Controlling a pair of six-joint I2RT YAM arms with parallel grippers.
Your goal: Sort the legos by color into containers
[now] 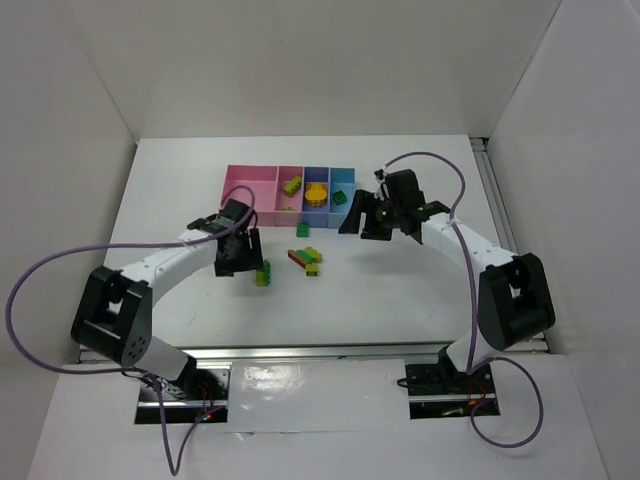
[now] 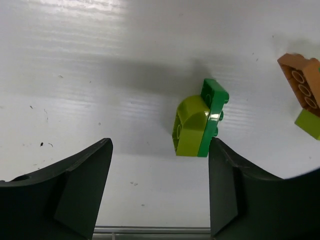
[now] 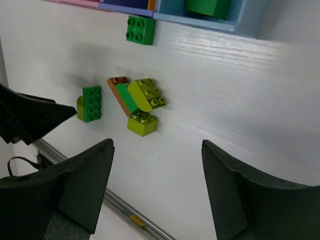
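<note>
The containers (image 1: pixel 250 188) stand in a row at the back: a wide pink bin, a narrow pink bin with a yellow-green lego (image 1: pixel 292 184), a blue-purple bin with an orange-yellow lego (image 1: pixel 316 193) and a light blue bin (image 3: pixel 240 20) with a green lego (image 3: pixel 207 7). On the table lie a green brick (image 3: pixel 140 30), a red-brown, green and yellow-green cluster (image 3: pixel 141 95) and a joined green and yellow-green pair (image 2: pixel 197 122). My left gripper (image 2: pixel 160 145) is open just short of that pair, its right finger beside it. My right gripper (image 3: pixel 157 145) hangs open over bare table.
White walls enclose the table on three sides. A metal rail (image 3: pixel 125 207) runs along the near edge. The red-brown brick (image 2: pixel 302 82) with a yellow-green piece lies right of the left gripper. The left arm's gripper (image 3: pixel 27 117) shows at the left edge of the right wrist view.
</note>
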